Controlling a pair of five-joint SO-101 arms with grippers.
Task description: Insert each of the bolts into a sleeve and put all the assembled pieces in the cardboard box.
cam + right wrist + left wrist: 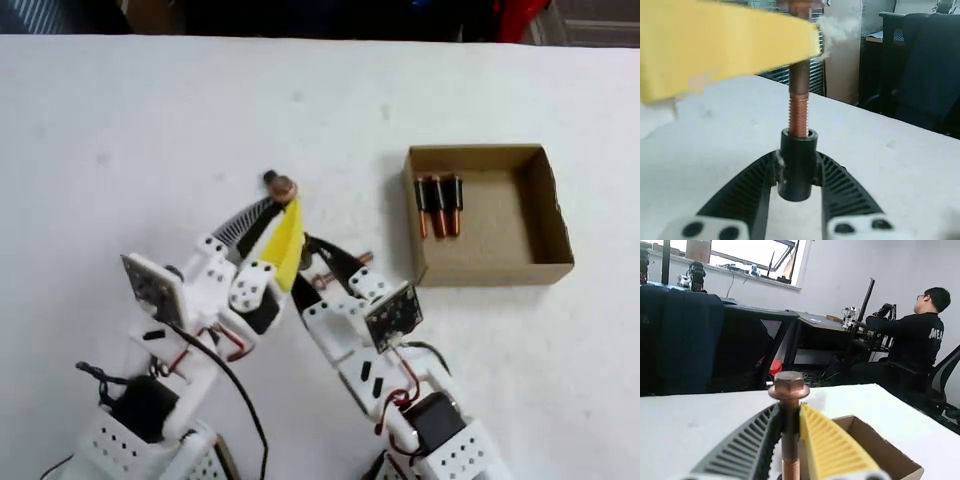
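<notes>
From above, the cardboard box [495, 272] holds three assembled pieces [438, 205] side by side, so that share looks done; near it the left gripper [279, 197] is clamped on a bolt [281, 185]. In the left wrist view the bolt stands upright, head up, pinched between the grey and yellow fingers [827, 445]. In the right wrist view the right gripper [798, 172] is closed round a black sleeve [798, 165], and the bolt's threaded end is just entering its mouth. What is left, I judge, is to seat this bolt fully and box the piece, then do the same with the other bolt and sleeve on the table
</notes>
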